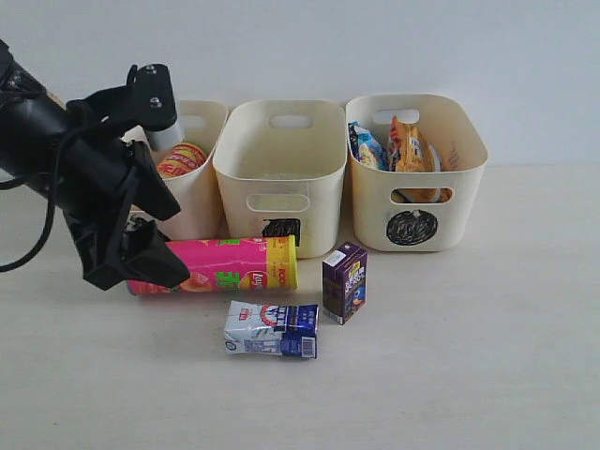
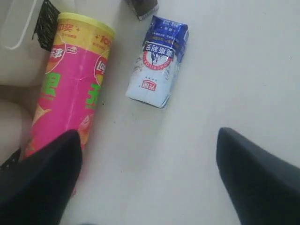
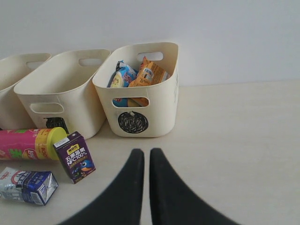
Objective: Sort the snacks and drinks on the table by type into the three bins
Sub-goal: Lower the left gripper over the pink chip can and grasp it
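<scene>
A pink chip tube [image 1: 220,265] with a yellow lid lies on the table in front of the left and middle bins. My left gripper [image 1: 141,258] hangs over the tube's left end. It is open [image 2: 147,136], with bare table between the fingers and the tube [image 2: 70,89] beside one finger [image 2: 47,183]. A white and blue carton [image 1: 272,330] lies flat in front of the tube. A dark purple carton [image 1: 344,281] stands upright beside it. A red-orange package sits in the left bin [image 1: 202,202]. Blue [image 1: 367,147] and orange [image 1: 410,145] foil bags sit in the right bin [image 1: 450,202]. My right gripper [image 3: 146,152] is shut and empty.
The middle bin [image 1: 281,173] stands between the other two, against a white wall, and shows nothing inside. The right gripper hovers over bare table to the right of the purple carton [image 3: 75,157] and in front of the circle-marked bin [image 3: 159,101].
</scene>
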You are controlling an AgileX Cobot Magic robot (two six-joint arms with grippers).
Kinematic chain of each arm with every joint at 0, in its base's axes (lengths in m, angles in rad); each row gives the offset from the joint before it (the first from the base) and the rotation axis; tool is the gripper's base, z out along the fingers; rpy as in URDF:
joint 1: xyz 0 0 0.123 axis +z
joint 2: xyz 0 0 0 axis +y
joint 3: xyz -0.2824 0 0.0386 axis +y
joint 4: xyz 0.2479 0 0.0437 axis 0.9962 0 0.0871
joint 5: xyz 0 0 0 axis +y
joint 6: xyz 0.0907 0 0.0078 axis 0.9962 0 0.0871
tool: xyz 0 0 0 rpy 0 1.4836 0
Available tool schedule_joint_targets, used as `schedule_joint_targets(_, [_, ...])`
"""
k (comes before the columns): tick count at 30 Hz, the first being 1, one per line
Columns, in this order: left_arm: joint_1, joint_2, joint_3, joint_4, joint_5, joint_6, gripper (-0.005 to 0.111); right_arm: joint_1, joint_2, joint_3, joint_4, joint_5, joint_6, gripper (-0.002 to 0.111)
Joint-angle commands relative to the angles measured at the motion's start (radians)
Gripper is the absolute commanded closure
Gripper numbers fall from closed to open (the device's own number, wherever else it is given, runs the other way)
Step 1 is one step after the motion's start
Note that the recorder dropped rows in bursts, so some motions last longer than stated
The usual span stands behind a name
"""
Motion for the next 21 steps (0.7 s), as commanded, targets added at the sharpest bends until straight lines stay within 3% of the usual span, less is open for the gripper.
schedule_joint_targets(1, [-0.006, 0.017, 0.006, -0.001, -0.057, 0.066, 0.033, -0.003, 0.0, 0.006, 0.0, 0.001, -0.002, 0.106])
schedule_joint_targets(21, [-0.006, 0.167, 0.007, 0.087, -0.276, 0.1, 0.014, -0.003, 0.0, 0.006, 0.0, 0.001, -0.002, 0.106])
